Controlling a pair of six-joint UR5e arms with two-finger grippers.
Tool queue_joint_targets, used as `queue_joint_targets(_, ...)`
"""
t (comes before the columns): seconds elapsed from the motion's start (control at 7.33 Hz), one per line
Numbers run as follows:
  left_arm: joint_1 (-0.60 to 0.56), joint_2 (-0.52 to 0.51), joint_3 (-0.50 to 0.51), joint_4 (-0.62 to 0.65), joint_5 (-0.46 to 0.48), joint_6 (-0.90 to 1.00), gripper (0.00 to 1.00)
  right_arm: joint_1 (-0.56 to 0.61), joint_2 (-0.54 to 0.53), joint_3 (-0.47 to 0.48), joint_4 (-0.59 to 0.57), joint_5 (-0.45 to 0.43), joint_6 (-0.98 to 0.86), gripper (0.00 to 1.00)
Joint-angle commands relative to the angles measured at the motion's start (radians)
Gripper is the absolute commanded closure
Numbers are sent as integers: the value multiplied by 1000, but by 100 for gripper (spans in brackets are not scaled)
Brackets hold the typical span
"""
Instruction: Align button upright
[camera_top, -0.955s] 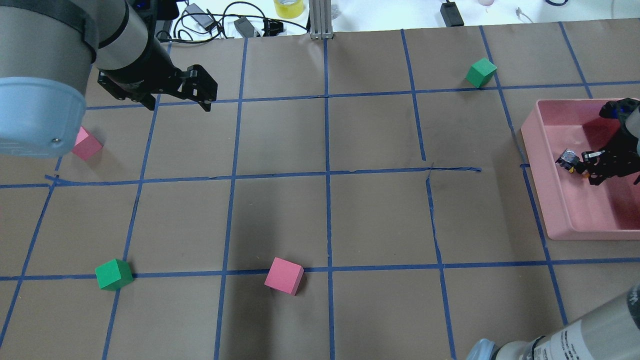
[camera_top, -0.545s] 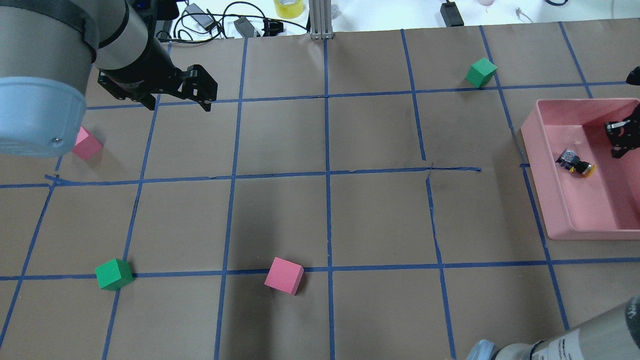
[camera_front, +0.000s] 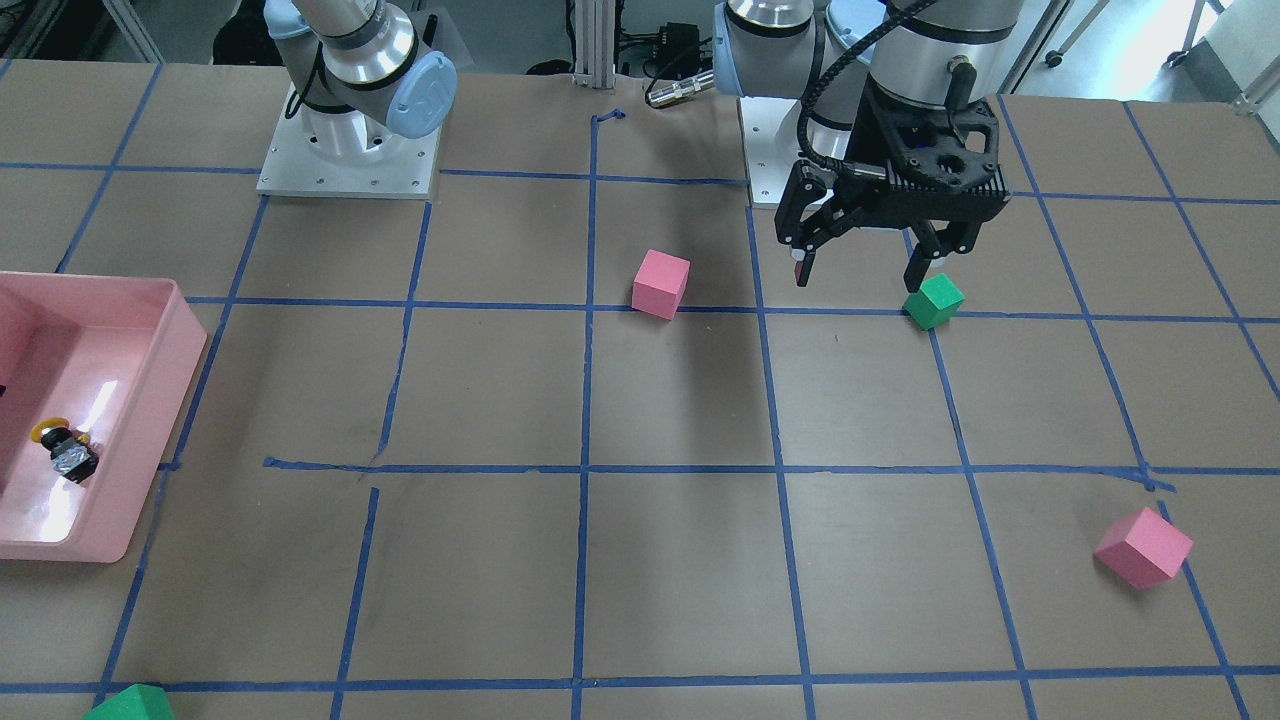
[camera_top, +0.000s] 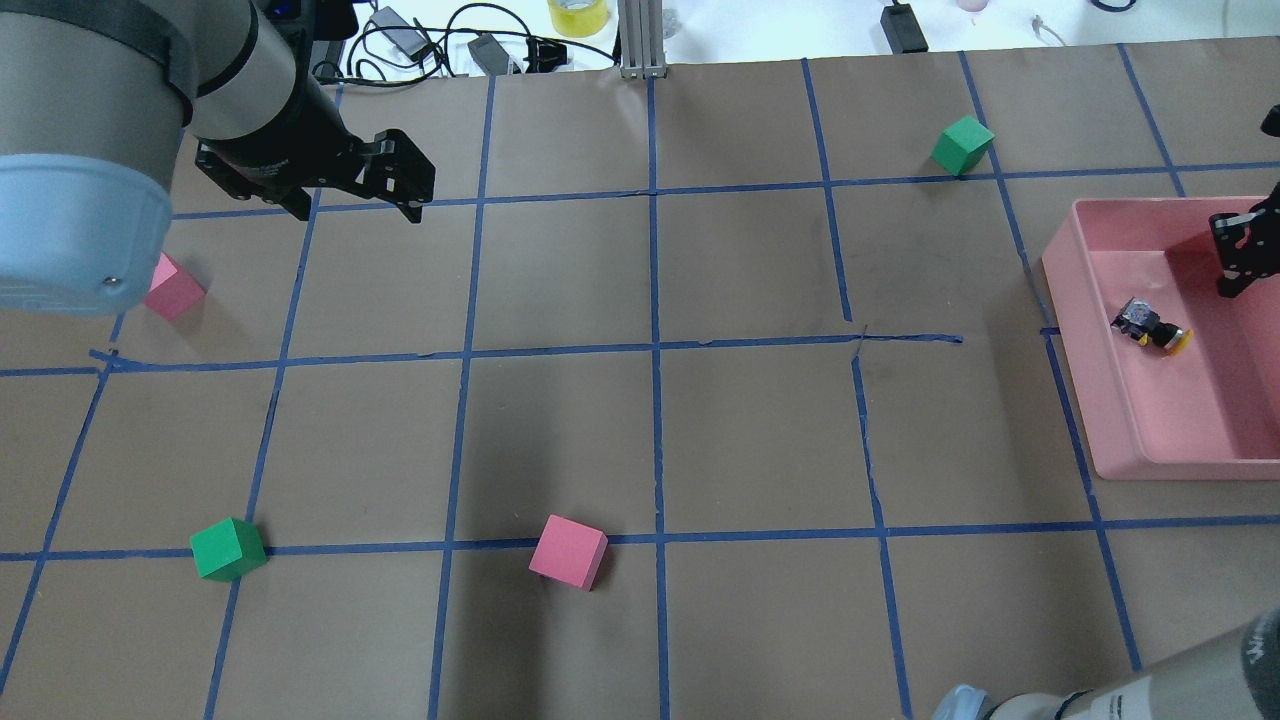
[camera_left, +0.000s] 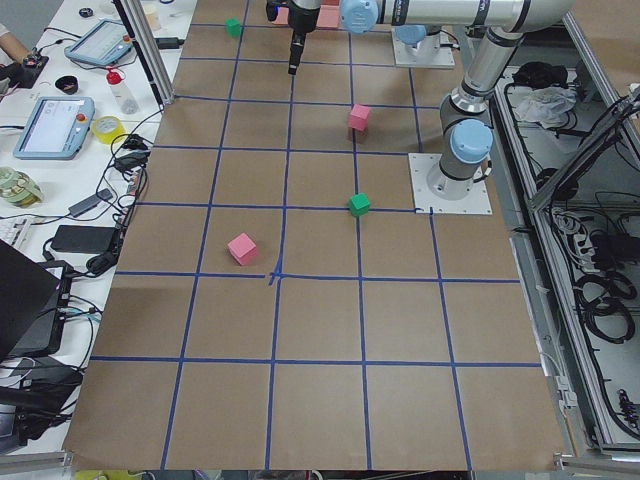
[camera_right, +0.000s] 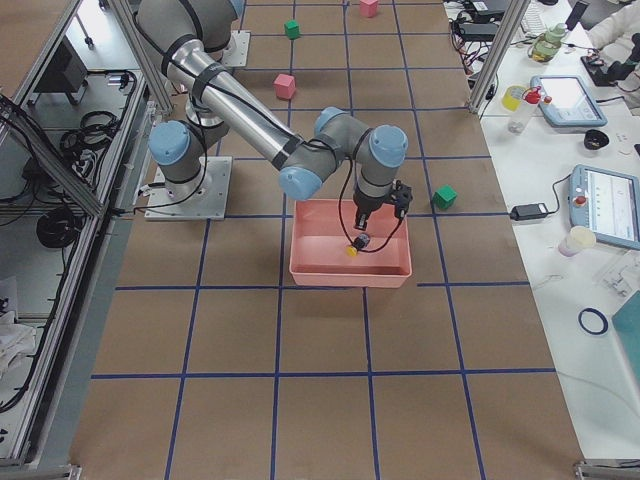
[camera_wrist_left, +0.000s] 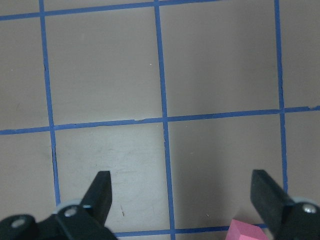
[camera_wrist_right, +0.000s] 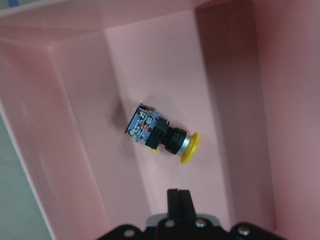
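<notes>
The right pincer (camera_wrist_right: 178, 192) has its fingers pressed together and holds nothing. The button (camera_wrist_right: 162, 135) lies on its side in the pink tray (camera_wrist_right: 75, 100), just ahead of these fingertips, not touching them. The left pincer (camera_wrist_left: 181, 176) stands wide open above the table (camera_wrist_left: 220, 65).

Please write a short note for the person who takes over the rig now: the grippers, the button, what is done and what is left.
Left gripper: open, empty, above the table, far from the button.
Right gripper: shut, empty, above the pink tray.
Button: in the tray, lying on its side, touched by nothing.
Done: button not yet upright.
Left: grasp it and stand it upright.
</notes>
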Motion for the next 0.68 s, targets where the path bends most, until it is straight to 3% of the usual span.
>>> queue_joint_targets(0.0, 0, 0, 0, 0, 0, 0, 0, 1, 8, 64, -19, -5, -55, 0)
queue_joint_targets(0.55, 0, 0, 0, 0, 0, 0, 0, -4, 9, 115, -47, -18, -69, 0)
